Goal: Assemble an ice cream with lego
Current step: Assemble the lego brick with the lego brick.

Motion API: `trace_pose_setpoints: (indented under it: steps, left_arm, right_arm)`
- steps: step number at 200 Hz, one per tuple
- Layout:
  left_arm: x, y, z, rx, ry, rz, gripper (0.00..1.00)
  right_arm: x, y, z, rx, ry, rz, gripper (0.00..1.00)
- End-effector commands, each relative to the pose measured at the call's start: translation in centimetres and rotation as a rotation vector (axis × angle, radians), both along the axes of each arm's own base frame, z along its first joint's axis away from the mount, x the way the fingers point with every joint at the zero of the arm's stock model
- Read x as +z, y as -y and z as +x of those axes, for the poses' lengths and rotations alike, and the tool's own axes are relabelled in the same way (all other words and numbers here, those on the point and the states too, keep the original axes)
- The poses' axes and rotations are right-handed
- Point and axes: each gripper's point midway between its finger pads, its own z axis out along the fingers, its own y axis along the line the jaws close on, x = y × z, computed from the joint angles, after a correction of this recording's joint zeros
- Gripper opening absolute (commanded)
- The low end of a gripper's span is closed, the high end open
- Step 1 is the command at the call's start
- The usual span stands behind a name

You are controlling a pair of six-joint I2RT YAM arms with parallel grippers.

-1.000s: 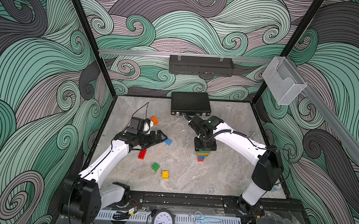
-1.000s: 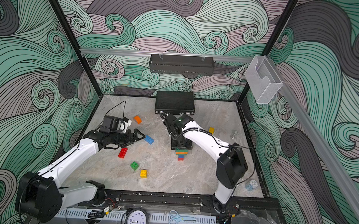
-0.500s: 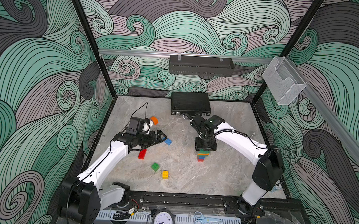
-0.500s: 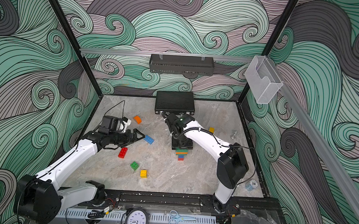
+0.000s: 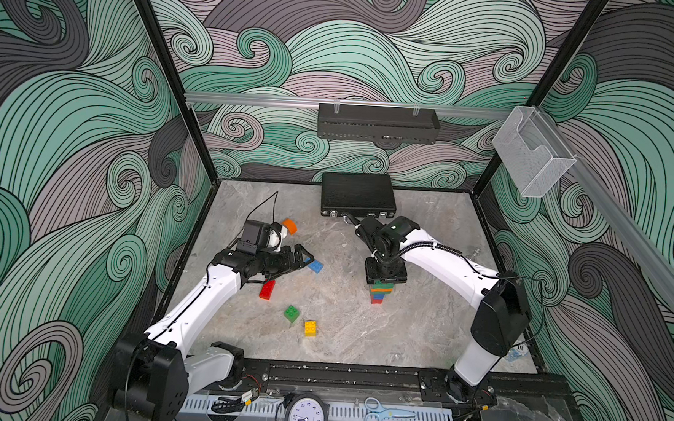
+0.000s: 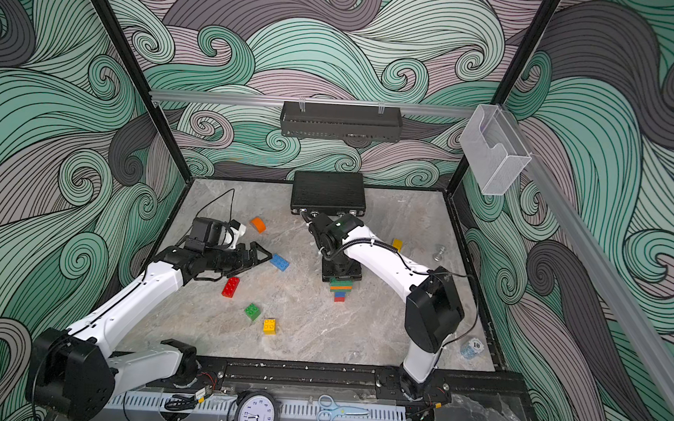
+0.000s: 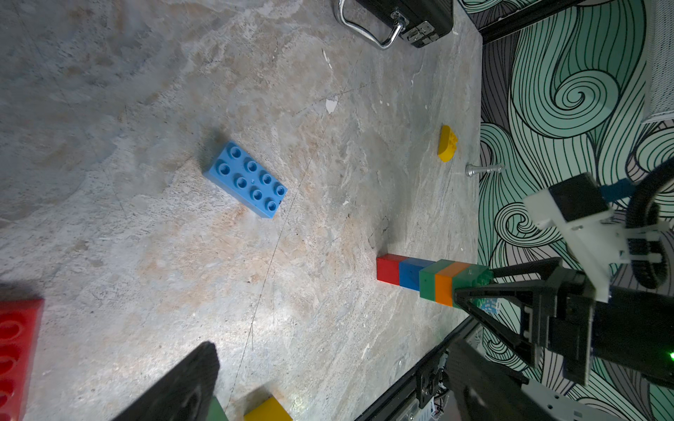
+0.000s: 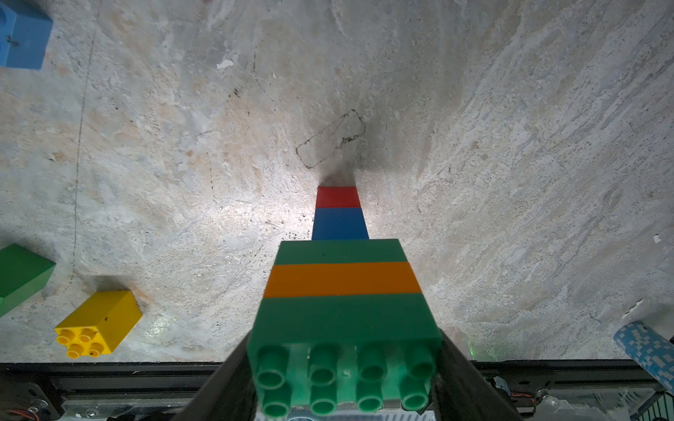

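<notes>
Right now my right pincer (image 7: 472, 282) is clamped from above on the top green brick (image 8: 344, 328) of the tower (image 5: 380, 292), one finger at each short end. The tower stands upright on the stone table (image 5: 360, 339), right of centre: red at the base, then blue, green, orange and the wide green one on top, studs up. My left pincer (image 5: 303, 259) hangs with its fingers wide apart and nothing between them, just beside the loose blue brick (image 5: 315, 266). A red brick (image 5: 267, 289) lies near it. A green square brick (image 5: 291, 313) and a yellow brick (image 5: 310, 328) sit together nearer the front. The orange half-round piece (image 5: 289, 225) and the yellow half-round piece (image 6: 397, 244) lie further back.
</notes>
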Motion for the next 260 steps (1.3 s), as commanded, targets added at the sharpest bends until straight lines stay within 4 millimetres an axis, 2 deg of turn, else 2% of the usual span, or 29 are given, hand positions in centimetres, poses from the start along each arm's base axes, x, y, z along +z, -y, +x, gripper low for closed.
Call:
trace_pose_setpoints:
  steps: [1,42,89,153,260]
  left_arm:
    - [0.4,-0.1,-0.2,-0.013,0.016,0.005,0.98]
    - [0.6,-0.2,0.1,-0.006,0.022,0.007,0.98]
    - [0.9,-0.3,0.1,-0.011,0.027,0.018,0.98]
    - [0.9,-0.6,0.1,0.002,0.034,0.034,0.98]
    - [1.0,-1.0,0.0,0.015,0.039,0.050,0.98]
  right_arm:
    - [-7.3,2.4,-3.8,-0.023,-0.259,-0.179,0.59]
    - [-5.9,2.1,-3.1,-0.105,-0.200,-0.141,0.59]
    - [-5.1,2.3,-2.4,-0.109,-0.157,-0.151,0.60]
    - [-2.9,1.7,-1.6,-0.105,-0.099,-0.096,0.64]
    - [-1.4,1.7,-1.4,-0.097,-0.058,-0.082,0.67]
